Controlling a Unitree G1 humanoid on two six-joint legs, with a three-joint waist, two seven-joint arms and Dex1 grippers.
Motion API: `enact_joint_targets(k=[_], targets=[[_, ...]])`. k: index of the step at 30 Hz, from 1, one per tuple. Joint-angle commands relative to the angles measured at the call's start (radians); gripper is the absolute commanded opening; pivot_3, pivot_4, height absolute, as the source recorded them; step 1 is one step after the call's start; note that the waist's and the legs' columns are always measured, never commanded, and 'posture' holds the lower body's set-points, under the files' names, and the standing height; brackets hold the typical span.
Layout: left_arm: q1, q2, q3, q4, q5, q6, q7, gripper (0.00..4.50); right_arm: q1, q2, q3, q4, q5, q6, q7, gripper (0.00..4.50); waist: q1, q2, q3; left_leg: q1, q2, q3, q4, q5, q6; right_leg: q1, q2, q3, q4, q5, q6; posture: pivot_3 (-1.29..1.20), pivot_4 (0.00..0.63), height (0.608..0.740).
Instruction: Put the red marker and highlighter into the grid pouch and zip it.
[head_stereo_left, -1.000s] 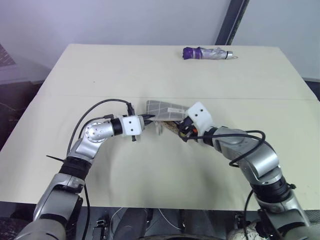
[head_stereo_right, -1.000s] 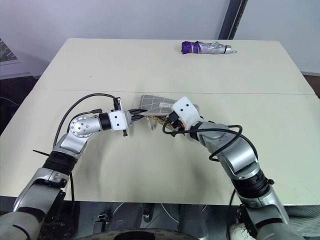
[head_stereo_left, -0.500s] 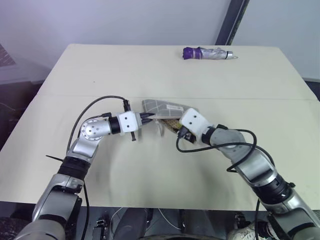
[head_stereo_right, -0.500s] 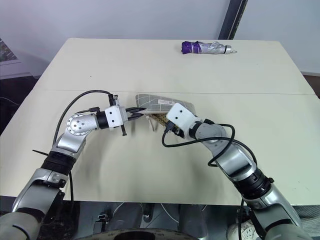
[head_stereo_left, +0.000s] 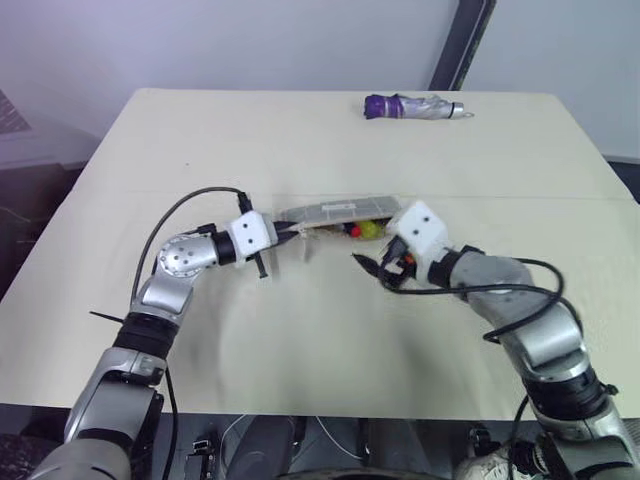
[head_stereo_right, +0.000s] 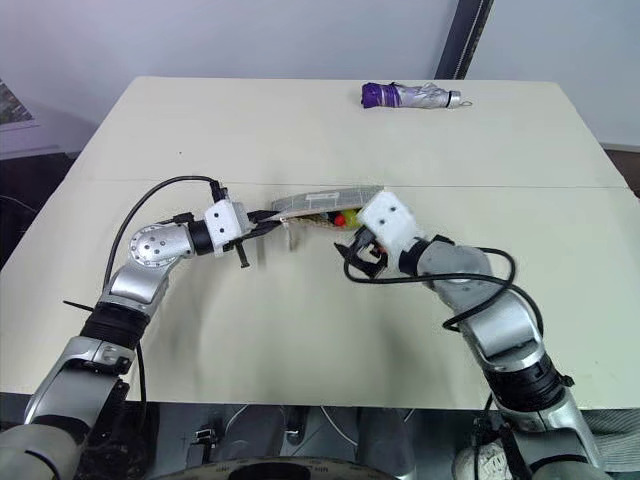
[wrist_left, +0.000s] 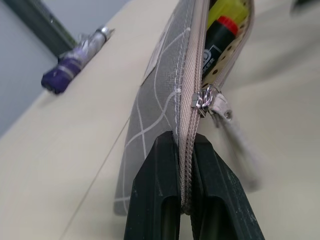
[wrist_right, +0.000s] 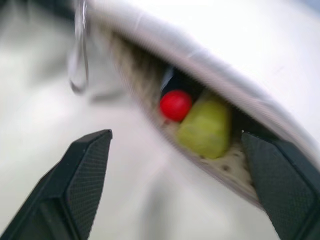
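The grid pouch (head_stereo_left: 335, 211) hangs edge-on just above the table's middle, its zip open. My left gripper (wrist_left: 179, 150) is shut on its zipper edge at the closed end. Inside the open mouth lie the red marker (wrist_right: 175, 105) and the yellow highlighter (wrist_right: 205, 127), also seen as a red cap (wrist_left: 227, 25) under yellow (wrist_left: 227, 7). The metal zipper slider (wrist_left: 205, 97) with its pale pull tab sits close to my left fingers (wrist_left: 155, 190). My right gripper (head_stereo_left: 372, 265) is open just in front of the mouth, apart from it, with nothing between its fingers (wrist_right: 85, 170).
A folded purple umbrella (head_stereo_left: 412, 106) lies at the table's far edge (head_stereo_left: 300, 92), well away from both arms. A seam (head_stereo_left: 150, 191) crosses the cream tabletop behind the pouch.
My right gripper has opened and drawn up and back from the pouch's mouth. The pouch has rolled from lying flatter to edge-on in my left gripper, so its contents now show.
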Motion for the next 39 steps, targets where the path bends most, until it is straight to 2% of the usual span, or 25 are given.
enact_joint_targets(k=[1, 6, 15, 20, 22, 24, 28, 34, 39], targets=[[-0.031, -0.005, 0.044, -0.076, -0.073, 0.087, -0.022, 0.0, 0.014, 0.013, -0.081, -0.098, 0.128, 0.048, 0.04, 4.26, 0.0, 0.0, 0.0, 0.0, 0.0, 0.0, 0.0, 0.0, 0.0, 0.0, 0.0, 0.0, 0.0, 0.0, 0.0, 0.0, 0.15, 0.74], [-0.045, -0.01, 0.036, -0.122, -0.092, 0.225, -0.038, 0.0, -0.001, 0.08, -0.088, -0.146, 0.22, 0.035, 0.024, 4.26, -0.001, 0.0, 0.0, 0.0, 0.0, 0.0, 0.0, 0.0, 0.0, 0.0, 0.0, 0.0, 0.0, 0.0, 0.0, 0.0, 0.15, 0.74], [-0.041, -0.057, -0.05, -0.139, 0.057, 0.206, 0.044, 0.0, 0.064, 0.141, -0.071, -0.129, 0.311, 0.012, 0.015, 4.26, 0.001, 0.0, 0.0, 0.0, 0.0, 0.0, 0.0, 0.0, 0.0, 0.0, -0.001, 0.0, 0.0, 0.0, 0.0, 0.0, 0.15, 0.74], [-0.014, -0.076, -0.098, -0.185, 0.15, 0.216, 0.106, 0.0, 0.149, 0.103, -0.008, -0.129, 0.32, 0.019, 0.046, 4.26, 0.002, 0.0, 0.0, 0.0, -0.001, 0.0, 0.0, -0.001, -0.001, 0.0, -0.001, 0.0, -0.001, 0.0, 0.0, 0.0, 0.15, 0.74], [-0.002, -0.069, -0.119, -0.213, 0.168, 0.187, 0.095, 0.0, 0.181, 0.027, 0.054, -0.104, 0.268, 0.064, 0.047, 4.26, 0.001, 0.0, 0.0, 0.0, 0.0, 0.0, 0.0, -0.001, -0.002, 0.0, -0.001, 0.0, -0.001, 0.0, 0.0, 0.0, 0.15, 0.74], [0.003, -0.061, -0.135, -0.223, 0.204, 0.16, 0.105, 0.0, 0.204, 0.003, 0.084, -0.078, 0.246, 0.052, 0.046, 4.26, 0.002, 0.0, 0.0, 0.0, 0.0, 0.001, 0.0, -0.001, -0.002, 0.0, -0.002, 0.0, -0.001, 0.0, 0.0, 0.0, 0.15, 0.74], [0.01, -0.051, -0.162, -0.215, 0.262, 0.089, 0.125, 0.0, 0.187, 0.079, 0.091, 0.012, 0.205, -0.003, -0.028, 4.26, 0.0, 0.0, 0.0, 0.0, 0.001, 0.001, 0.0, -0.001, -0.002, 0.0, -0.002, 0.001, -0.001, 0.0, 0.0, 0.0, 0.15, 0.74], [0.004, -0.038, -0.206, -0.198, 0.359, -0.034, 0.167, 0.0, 0.155, 0.238, 0.057, 0.062, 0.259, 0.001, -0.087, 4.26, 0.001, 0.0, 0.0, 0.0, 0.001, 0.001, -0.001, -0.001, -0.003, 0.0, -0.001, 0.0, -0.001, 0.0, 0.0, 0.0, 0.15, 0.74], [0.005, -0.019, -0.237, -0.176, 0.446, -0.127, 0.213, 0.0, 0.132, 0.308, 0.031, 0.087, 0.271, 0.016, -0.134, 4.26, 0.002, 0.0, 0.0, 0.0, 0.0, 0.0, -0.001, -0.001, -0.003, 0.0, 0.0, 0.001, -0.001, 0.0, 0.0, 0.0, 0.15, 0.74]])
